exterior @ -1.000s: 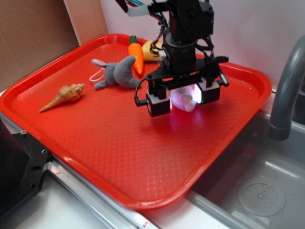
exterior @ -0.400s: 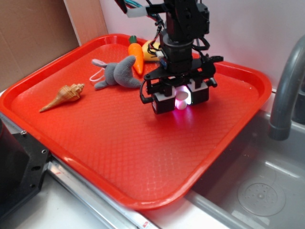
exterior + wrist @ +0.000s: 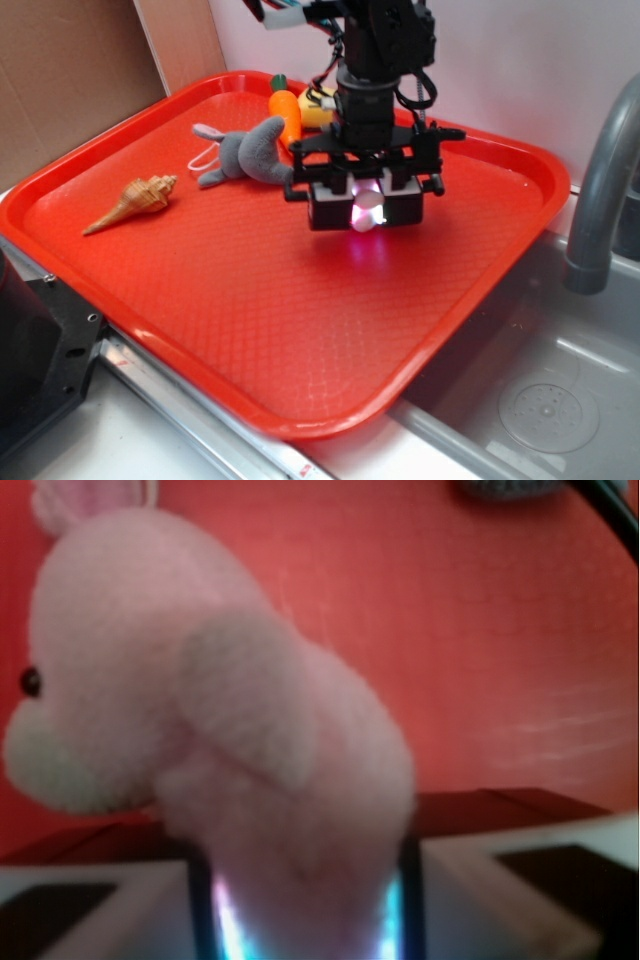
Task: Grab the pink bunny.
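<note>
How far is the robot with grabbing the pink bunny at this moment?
The grasp looks done: the gripper is shut on the pink bunny, whose lower body is pinched between the fingers in the wrist view. In hand now is holding it just above the red tray. Little seems left, perhaps only lifting it clear. The grey plush lies untouched behind.

We see no words, no numbers, no labels, no brand names and no signs anywhere, not on the red tray (image 3: 150, 260), not on the toys, nothing to read.
</note>
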`<state>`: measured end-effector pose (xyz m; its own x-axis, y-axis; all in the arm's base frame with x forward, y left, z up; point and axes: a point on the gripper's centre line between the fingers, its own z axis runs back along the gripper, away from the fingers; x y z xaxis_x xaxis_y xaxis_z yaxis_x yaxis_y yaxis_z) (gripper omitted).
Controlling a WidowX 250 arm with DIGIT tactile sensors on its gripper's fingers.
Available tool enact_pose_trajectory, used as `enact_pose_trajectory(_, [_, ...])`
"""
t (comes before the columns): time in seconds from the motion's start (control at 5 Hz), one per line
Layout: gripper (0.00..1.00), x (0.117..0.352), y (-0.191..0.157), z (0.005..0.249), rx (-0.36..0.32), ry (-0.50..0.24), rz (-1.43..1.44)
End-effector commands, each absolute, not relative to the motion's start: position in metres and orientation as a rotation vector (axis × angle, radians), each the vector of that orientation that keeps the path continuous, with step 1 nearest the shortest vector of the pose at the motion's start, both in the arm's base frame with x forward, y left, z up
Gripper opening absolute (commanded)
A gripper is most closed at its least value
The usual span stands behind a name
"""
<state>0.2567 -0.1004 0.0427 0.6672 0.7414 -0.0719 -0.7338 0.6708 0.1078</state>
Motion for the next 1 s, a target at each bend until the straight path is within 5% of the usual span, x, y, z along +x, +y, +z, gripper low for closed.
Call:
enact_pose_trajectory(0.0, [0.0, 0.245, -0.078, 0.13, -0.018, 0.156, 0.354])
enact_pose_trajectory(0.4, [0.0, 0.194, -0.043, 0.183, -0.078, 0.089, 0.163])
enact_pose_trajectory(0.8, [0.0, 0.149, -0.008, 0.198, -0.088, -0.044, 0.23])
